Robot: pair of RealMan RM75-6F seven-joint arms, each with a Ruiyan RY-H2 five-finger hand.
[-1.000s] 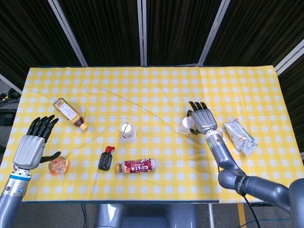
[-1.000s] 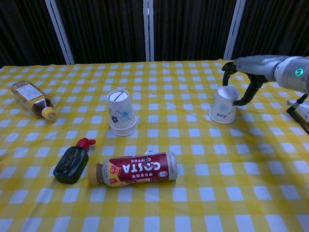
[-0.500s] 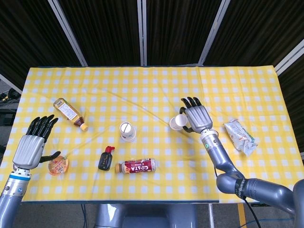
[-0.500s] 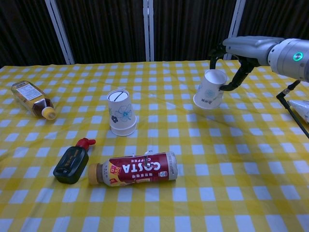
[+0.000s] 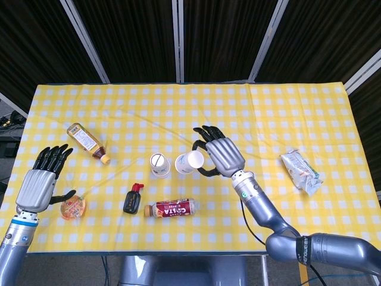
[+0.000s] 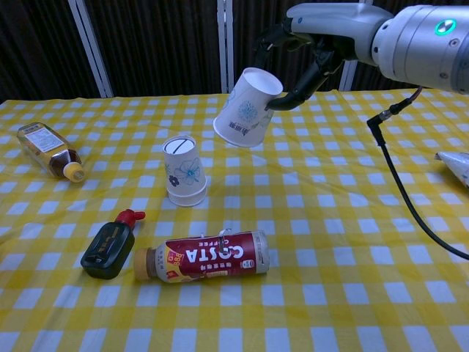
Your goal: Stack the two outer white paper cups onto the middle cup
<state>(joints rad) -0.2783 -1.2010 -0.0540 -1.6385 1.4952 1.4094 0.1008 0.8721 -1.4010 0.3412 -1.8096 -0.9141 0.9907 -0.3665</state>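
A white paper cup with a blue flower print [image 5: 159, 165] [image 6: 185, 171] stands upside down on the yellow checked table, left of centre. My right hand [image 5: 221, 156] [image 6: 322, 33] grips a second white paper cup [image 5: 189, 162] [image 6: 248, 108] by its side. That cup hangs in the air, tilted with its mouth down and to the left, above and just right of the standing cup and not touching it. My left hand [image 5: 43, 179] hovers at the table's left edge with fingers spread and nothing in it; only the head view shows it.
A tea bottle [image 5: 86, 142] [image 6: 47, 150] lies at the left. A dark sauce bottle [image 5: 133, 199] [image 6: 110, 246] and a Costa coffee bottle [image 5: 172, 208] [image 6: 201, 255] lie in front of the standing cup. A snack packet [image 5: 300, 171] sits at the right, a round snack tub [image 5: 72, 208] by my left hand.
My right hand has lifted its cup off the table and carried it up and left, from the right side to just beside the standing cup. The left hand stayed still.
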